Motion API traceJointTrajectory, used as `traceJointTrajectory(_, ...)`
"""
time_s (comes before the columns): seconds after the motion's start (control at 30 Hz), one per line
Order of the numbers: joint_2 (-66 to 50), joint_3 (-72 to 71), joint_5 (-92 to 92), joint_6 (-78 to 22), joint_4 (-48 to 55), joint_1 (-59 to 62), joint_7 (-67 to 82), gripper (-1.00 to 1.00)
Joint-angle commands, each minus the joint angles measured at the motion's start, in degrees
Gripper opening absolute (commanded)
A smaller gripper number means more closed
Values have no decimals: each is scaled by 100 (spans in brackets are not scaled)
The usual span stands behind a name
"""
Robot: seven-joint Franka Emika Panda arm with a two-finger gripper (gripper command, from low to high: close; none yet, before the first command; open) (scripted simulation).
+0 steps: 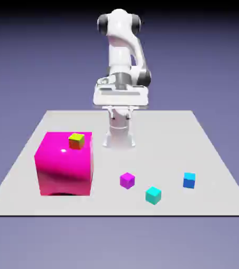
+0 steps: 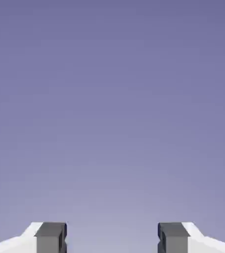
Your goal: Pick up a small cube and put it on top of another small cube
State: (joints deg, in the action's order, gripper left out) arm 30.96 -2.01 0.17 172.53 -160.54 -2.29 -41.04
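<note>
The hand stands wide open, holding nothing; the yellow-green cube seemingly rests on the huge pink cube.

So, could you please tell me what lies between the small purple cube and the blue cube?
The cyan cube, set nearer the camera than both, in the exterior view.
</note>
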Motion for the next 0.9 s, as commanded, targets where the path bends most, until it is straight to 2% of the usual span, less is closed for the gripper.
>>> traceJointTrajectory(0.0, -208, -188, -244, -247, 8, 40, 52, 0)
traceJointTrajectory(0.87, -5199, -4562, -6686, -6321, 101, 1515, 1027, 0)
